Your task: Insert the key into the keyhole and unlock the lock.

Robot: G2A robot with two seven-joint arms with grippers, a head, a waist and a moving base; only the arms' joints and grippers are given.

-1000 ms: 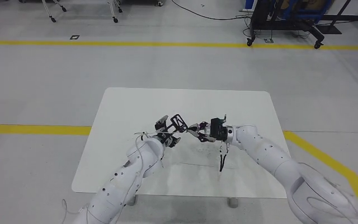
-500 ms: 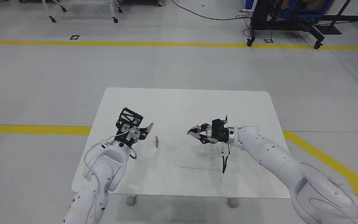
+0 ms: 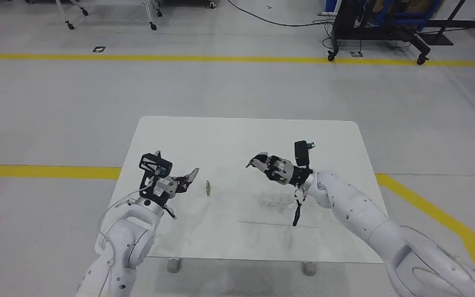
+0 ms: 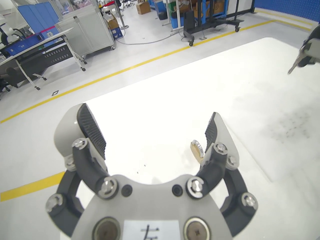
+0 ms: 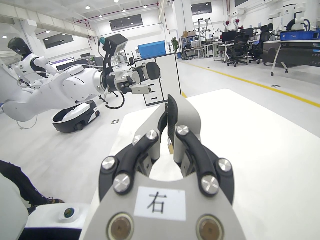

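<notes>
The white bench (image 3: 326,141) takes up the middle of the top view, with an arm coming in from each lower corner. The left tool (image 3: 182,185) is left of centre, its jaws spread wide and holding nothing. The right tool (image 3: 256,161) is right of centre and a little higher in the frame, its ribbed pads (image 5: 172,112) pressed together on the key (image 4: 295,64). The key's thin blade sticks out past the pads and points left towards the left tool.

The lock (image 3: 208,188), a small brass padlock, lies free on the bench between the two tools. It is just to the right of the left tool's fingertips and well apart from the right tool. In the top view its long axis runs up and down the frame, across the line that joins the two tools. The pictures do not show which end carries the keyhole.

The left arm is clearly nearer, so it looks best placed to grip and steady the lock. The keyhole would probably have to be turned towards the right side of the frame before the blade could go in.
</notes>
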